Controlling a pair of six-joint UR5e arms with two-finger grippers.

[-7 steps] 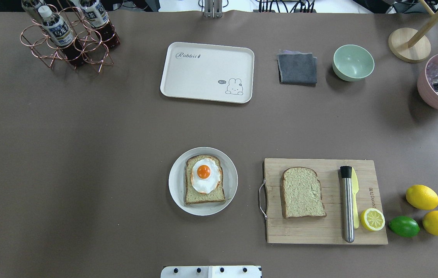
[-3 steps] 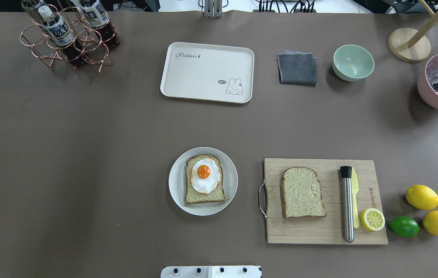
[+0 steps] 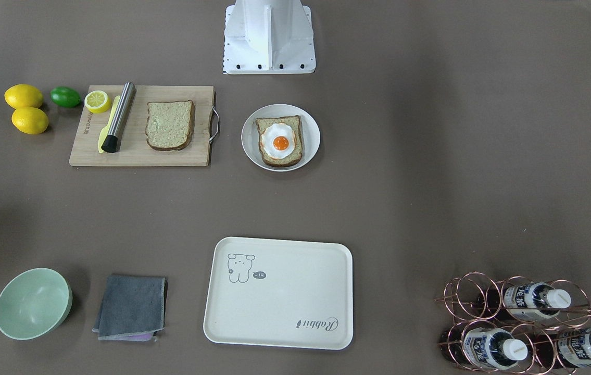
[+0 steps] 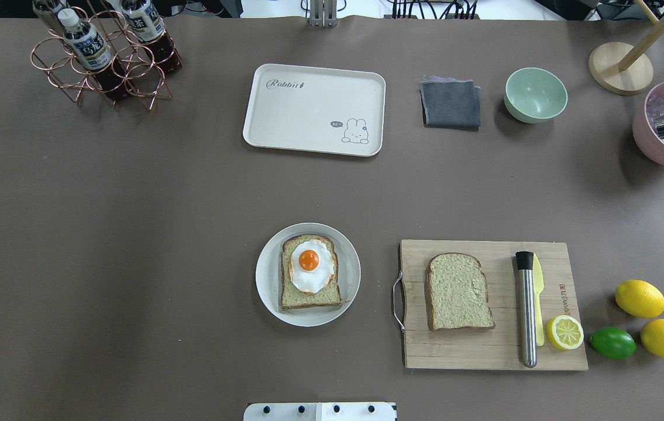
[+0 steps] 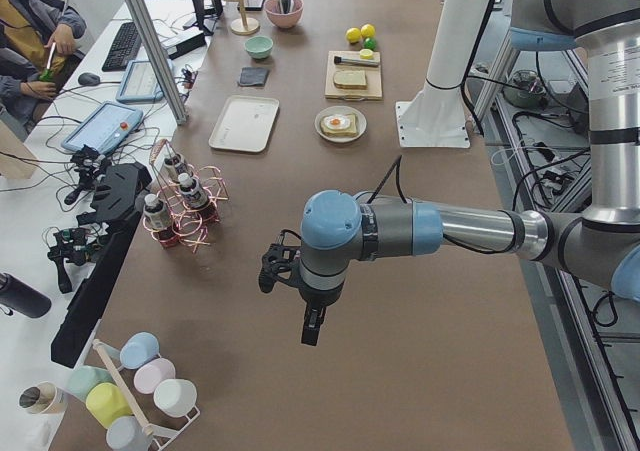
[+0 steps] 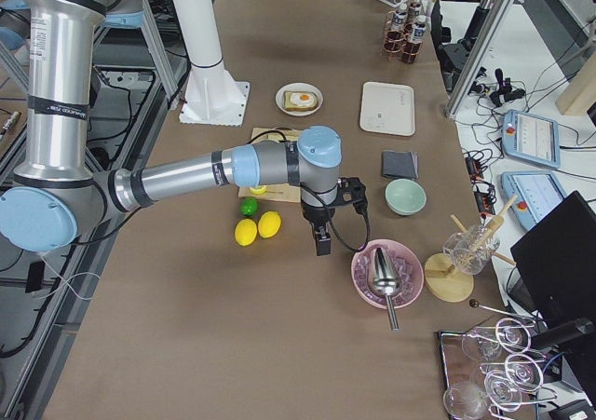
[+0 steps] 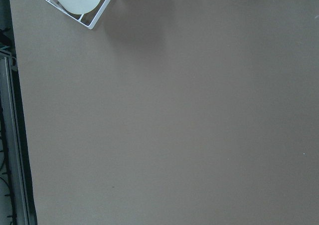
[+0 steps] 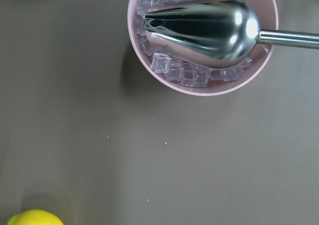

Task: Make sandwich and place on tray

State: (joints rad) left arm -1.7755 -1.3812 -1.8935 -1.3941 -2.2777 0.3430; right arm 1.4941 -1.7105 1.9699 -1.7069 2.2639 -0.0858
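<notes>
Reviewer: Hands first, quick.

Annotator: Left hand (image 5: 311, 329) hangs fingers-down over bare table (image 4: 133, 234), out past the bottle rack (image 5: 180, 206) and well apart from the food. Only a side view catches it, so I can't tell if it's spread or pressed together. Right hand (image 6: 322, 241) is the same story: can't tell. It hovers beside the pink ice bowl (image 8: 199, 60), just past the lemons (image 6: 259, 226). Nothing seen in either.

Reviewer: Sandwich?

Annotator: Not built. The lower slice (image 4: 310, 297) sits on the round plate (image 4: 264, 275) with the egg (image 4: 309, 266) on top. The loose slice (image 4: 459, 291) lies flat on the cutting board (image 4: 484, 351), which is just beside the plate. The tray (image 4: 314, 111) is well apart on the table's far side, with no food on it.

Reviewer: Risks?

Annotator: My guesses. The loose slice is thin and flat, so the fingers may scrape the board or knock the steel rod (image 4: 526, 310) near it. Set down off-centre, it could shove the egg sideways. On the carry to the tray, a weak pinch would let the layers slide apart. A sticky lift might drag the plate.
</notes>
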